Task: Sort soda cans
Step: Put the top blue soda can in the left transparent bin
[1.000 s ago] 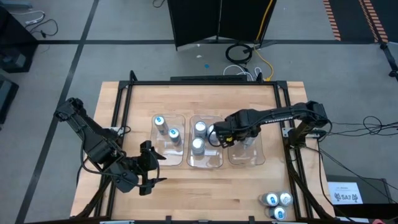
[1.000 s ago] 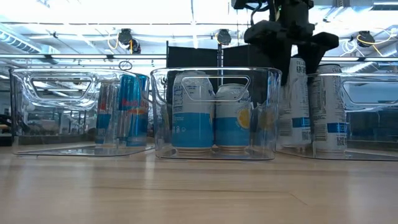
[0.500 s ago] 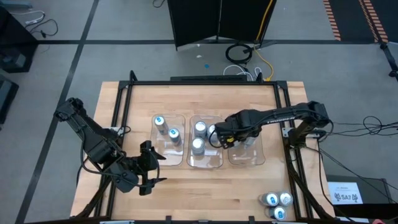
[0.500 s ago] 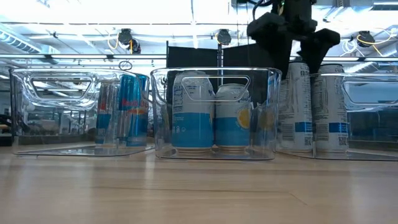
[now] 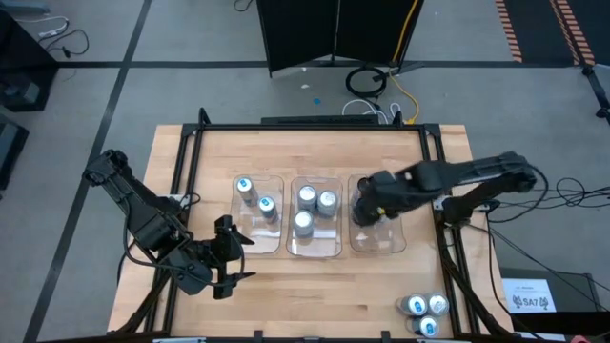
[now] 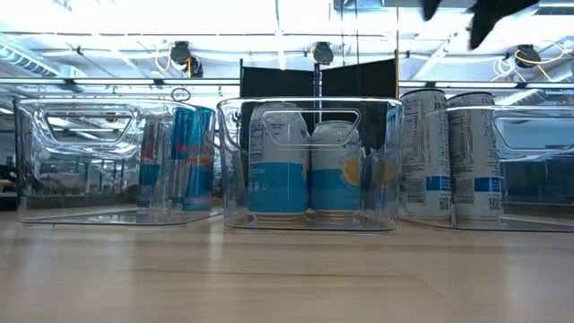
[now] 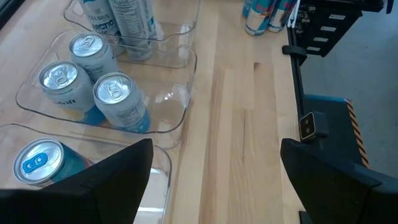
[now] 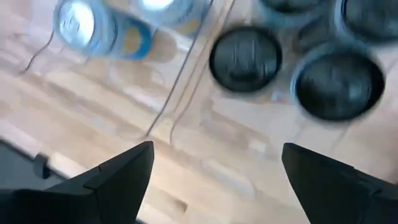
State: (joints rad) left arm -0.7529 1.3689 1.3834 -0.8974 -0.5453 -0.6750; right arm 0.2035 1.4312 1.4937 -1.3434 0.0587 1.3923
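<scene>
Three clear trays stand in a row mid-table. The left tray (image 5: 278,238) holds two blue-topped cans (image 5: 244,186). The middle tray (image 5: 322,250) holds three silver-topped cans (image 5: 306,196). In the right tray (image 5: 383,246), four tall dark-topped cans (image 8: 245,59) stand upright, two by two (image 6: 426,152). My right gripper (image 8: 214,180) hovers open above them (image 5: 367,205), touching nothing; only its tips (image 6: 489,11) enter the low view from the top. My left gripper (image 5: 229,257) waits open near the table's near-left side (image 7: 211,186).
Three more cans (image 5: 426,310) stand together at the table's near right corner. Bare wood lies between the trays and the near edge. A black metal frame (image 5: 191,162) borders the table's sides.
My right gripper has risen off a tall can in the right tray and moved toward the table's right edge, nearly leaving the low view. That can leaned a second ago and now stands upright beside the others.
</scene>
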